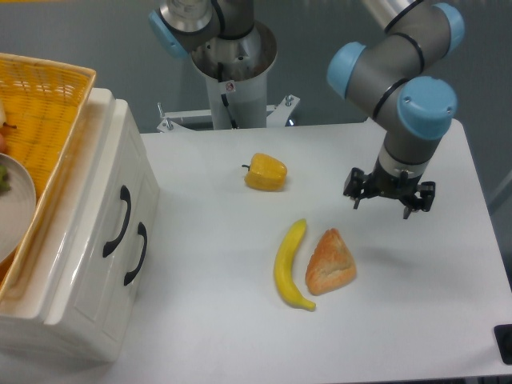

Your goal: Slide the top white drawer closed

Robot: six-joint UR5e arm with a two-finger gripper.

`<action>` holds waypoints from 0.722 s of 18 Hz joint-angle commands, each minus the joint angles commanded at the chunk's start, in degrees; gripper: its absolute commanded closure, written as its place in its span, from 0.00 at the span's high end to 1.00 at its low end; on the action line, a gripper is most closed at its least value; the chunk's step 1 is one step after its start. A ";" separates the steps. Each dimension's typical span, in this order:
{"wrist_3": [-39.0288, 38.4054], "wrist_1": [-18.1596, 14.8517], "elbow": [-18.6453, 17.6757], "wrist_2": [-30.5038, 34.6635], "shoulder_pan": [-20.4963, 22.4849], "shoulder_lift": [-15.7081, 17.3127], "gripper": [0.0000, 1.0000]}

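The top white drawer (120,210) is sitting flush in the cabinet (76,272) at far left, apparently already closed. The gripper (390,197), well apart at right beyond the banana (290,266) and bread (330,262), is hanging open, holding nothing; any remaining push should be meeting the front squarely.

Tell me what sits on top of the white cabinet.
A yellow wicker basket rests on the cabinet, holding a white plate. The basket hides the cabinet's top surface beneath it.
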 joint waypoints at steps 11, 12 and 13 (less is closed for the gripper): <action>11.06 5.28 2.37 0.09 2.03 -4.04 1.00; 14.84 5.27 2.37 0.09 2.64 -3.96 1.00; 18.18 5.19 2.37 -0.17 3.60 -3.78 1.00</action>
